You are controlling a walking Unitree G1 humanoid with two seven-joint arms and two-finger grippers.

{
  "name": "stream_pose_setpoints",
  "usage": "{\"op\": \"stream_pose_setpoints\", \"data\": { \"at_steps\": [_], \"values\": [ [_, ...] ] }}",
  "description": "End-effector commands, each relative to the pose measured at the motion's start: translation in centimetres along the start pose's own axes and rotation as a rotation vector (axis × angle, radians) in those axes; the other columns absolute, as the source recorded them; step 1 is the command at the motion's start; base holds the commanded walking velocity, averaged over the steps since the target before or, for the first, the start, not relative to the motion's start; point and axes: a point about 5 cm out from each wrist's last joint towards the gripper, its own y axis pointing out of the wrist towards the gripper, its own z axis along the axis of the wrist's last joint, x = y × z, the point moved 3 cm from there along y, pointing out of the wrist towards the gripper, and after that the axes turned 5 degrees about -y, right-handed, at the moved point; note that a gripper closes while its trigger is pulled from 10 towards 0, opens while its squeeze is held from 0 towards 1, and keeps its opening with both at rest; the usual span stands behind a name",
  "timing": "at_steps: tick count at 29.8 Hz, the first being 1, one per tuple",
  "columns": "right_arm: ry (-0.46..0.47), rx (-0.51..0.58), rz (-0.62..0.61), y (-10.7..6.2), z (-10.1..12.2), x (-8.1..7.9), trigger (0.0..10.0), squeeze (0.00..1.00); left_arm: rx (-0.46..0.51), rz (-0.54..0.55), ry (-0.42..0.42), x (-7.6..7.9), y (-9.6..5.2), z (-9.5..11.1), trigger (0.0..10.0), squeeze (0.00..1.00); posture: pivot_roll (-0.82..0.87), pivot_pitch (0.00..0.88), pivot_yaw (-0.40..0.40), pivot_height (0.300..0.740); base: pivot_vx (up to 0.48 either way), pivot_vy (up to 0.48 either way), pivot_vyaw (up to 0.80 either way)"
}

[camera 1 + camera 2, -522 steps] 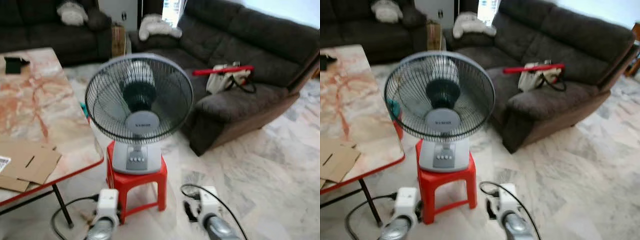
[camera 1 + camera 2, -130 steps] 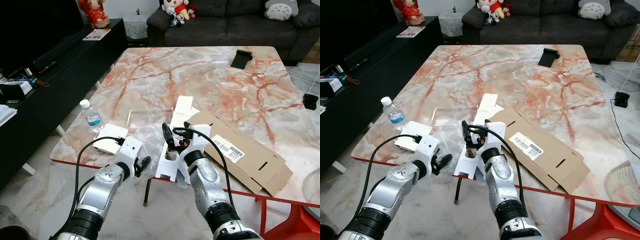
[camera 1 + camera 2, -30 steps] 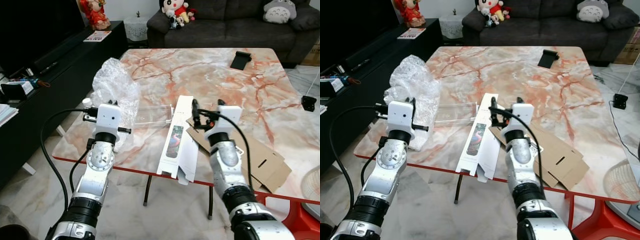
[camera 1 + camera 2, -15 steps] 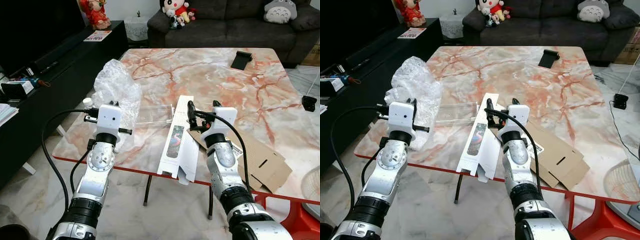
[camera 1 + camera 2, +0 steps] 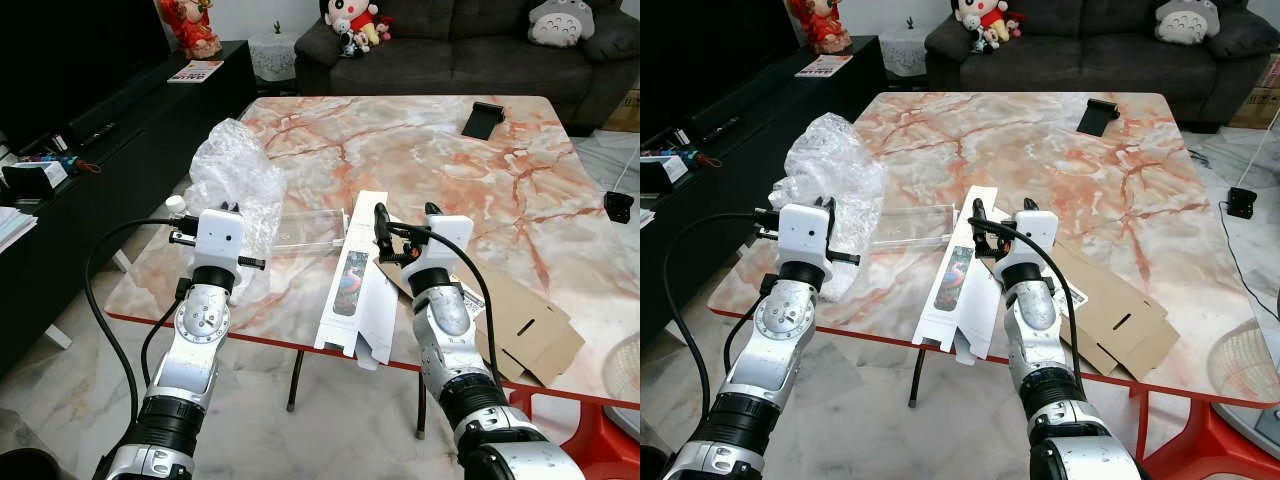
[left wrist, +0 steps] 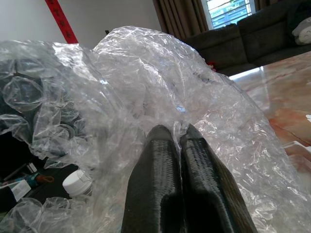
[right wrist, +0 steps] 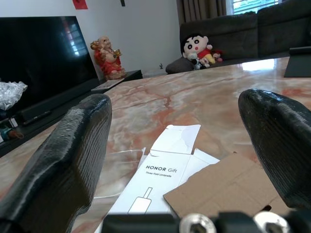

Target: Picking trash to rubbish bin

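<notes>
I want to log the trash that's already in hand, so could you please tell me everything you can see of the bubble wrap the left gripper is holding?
The bubble wrap is a clear, crumpled sheet of plastic bubbles, bunched into a loose, bulging wad. The left gripper is shut on a fold of it, the two black fingers pressed together, holding it raised over the near left part of the marble table. It billows up above the gripper. Whether its lower folds touch the table cannot be told.
</notes>
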Motion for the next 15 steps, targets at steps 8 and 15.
{"op": "stream_pose_setpoints", "data": {
  "at_steps": [8, 15],
  "values": [
    [0.014, -0.015, 0.004, -0.04, -0.34, -0.37, 10.0, 0.0, -0.005, -0.005, -0.011, -0.16, -0.2, -0.19, 10.0, 0.0, 0.07, 0.034, 0.093, 0.74, -0.219, 0.0, 0.0],
    [0.016, -0.014, 0.004, -0.02, -0.33, -0.39, 10.0, 0.0, -0.005, -0.007, -0.014, -0.1, -0.21, -0.19, 10.0, 0.0, 0.07, 0.036, 0.093, 0.74, -0.251, 0.0, 0.0]
  ]
}}
